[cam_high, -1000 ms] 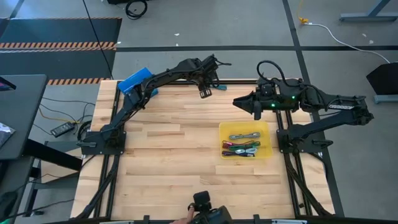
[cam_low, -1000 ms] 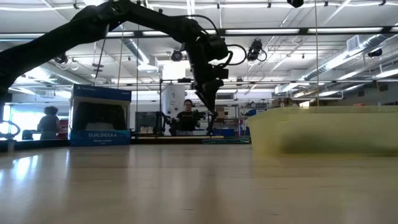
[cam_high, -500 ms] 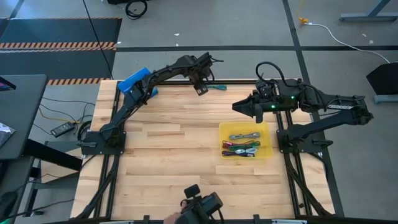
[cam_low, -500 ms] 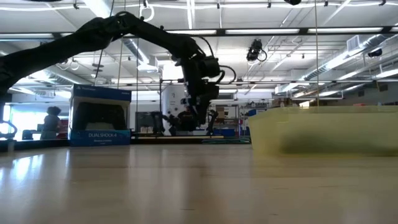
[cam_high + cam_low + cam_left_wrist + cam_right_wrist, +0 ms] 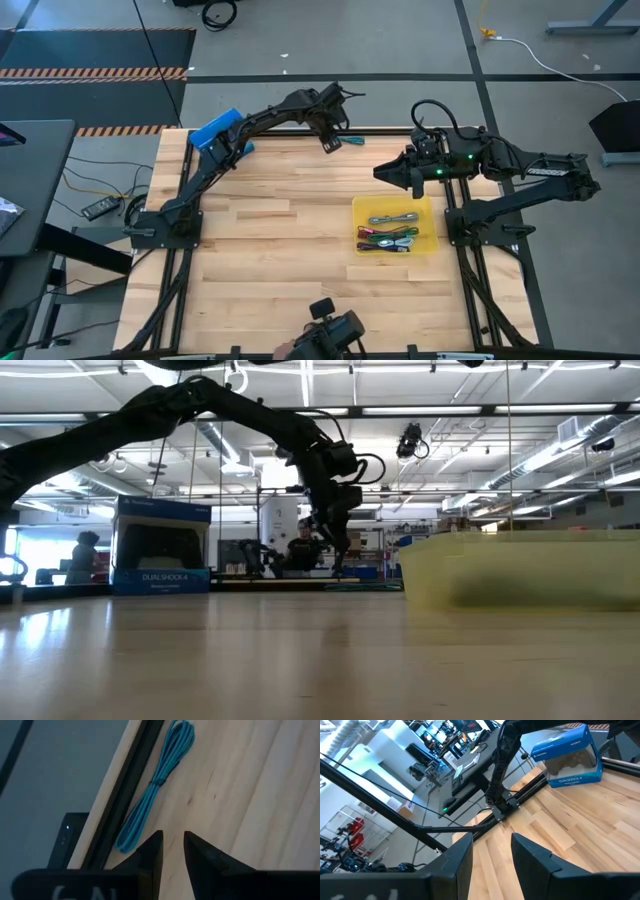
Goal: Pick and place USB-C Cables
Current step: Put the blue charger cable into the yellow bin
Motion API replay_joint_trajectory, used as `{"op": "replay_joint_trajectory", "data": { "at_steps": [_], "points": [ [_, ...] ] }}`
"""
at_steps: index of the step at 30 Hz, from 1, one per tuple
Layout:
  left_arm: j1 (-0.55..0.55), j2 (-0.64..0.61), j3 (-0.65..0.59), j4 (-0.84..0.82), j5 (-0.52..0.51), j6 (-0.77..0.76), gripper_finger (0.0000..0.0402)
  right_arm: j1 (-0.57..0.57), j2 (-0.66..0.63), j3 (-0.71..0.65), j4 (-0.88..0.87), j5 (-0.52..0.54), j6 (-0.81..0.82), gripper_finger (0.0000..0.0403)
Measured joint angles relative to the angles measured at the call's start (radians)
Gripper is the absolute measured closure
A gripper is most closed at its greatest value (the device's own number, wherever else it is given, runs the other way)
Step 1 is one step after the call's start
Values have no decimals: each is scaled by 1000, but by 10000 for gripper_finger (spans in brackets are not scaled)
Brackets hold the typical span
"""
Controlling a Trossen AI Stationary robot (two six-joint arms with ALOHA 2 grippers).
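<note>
A: Where is the teal cable (image 5: 157, 782) relative to the yellow tray (image 5: 430, 205)?

B: Well away from it, lying flat at the table's far edge (image 5: 290, 132), just inside the black frame rail (image 5: 122, 795). From above it shows as a small teal streak (image 5: 349, 140) beyond the tray's far-left corner.

A: And the left gripper (image 5: 330, 143)?

B: It hangs over that same far edge, just beside the cable. In the left wrist view the two dark fingers (image 5: 150, 851) sit close together with only a narrow slit between them, nothing caught in it. The near end of the bundle lies just ahead of the fingertips and a little to one side, apart from them.

A: So it holds nothing?

B: Nothing; the fingers are nearly closed and empty.

A: What lies in the tray?

B: The other cables: a grey one (image 5: 393, 218) nearest the tray's far wall, then a mix of green, maroon and purple bundles (image 5: 388, 240) toward its near wall.

A: The right gripper (image 5: 382, 169)?

B: It waits in the air just past the tray's far-left corner, fingers (image 5: 460, 862) parted and empty. The blue box (image 5: 217, 130) stands at the table's far-left corner, well apart from the tray.
</note>
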Motion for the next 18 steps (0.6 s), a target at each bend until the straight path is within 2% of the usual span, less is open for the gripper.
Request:
{"op": "replay_joint_trajectory", "data": {
  "at_steps": [4, 9, 18],
  "points": [
    [-9, 13, 1, 35, -26, -6, 324, 0, 0, 0, 0, -1, 2, 263],
    [-13, 52, -1, 3, -97, -38, 329, 0, 0, 0, 0, -1, 10, 263],
    [-38, 54, 0, -15, -122, -78, 338, -3, 0, 0, 0, -1, 9, 263]
  ]
}}
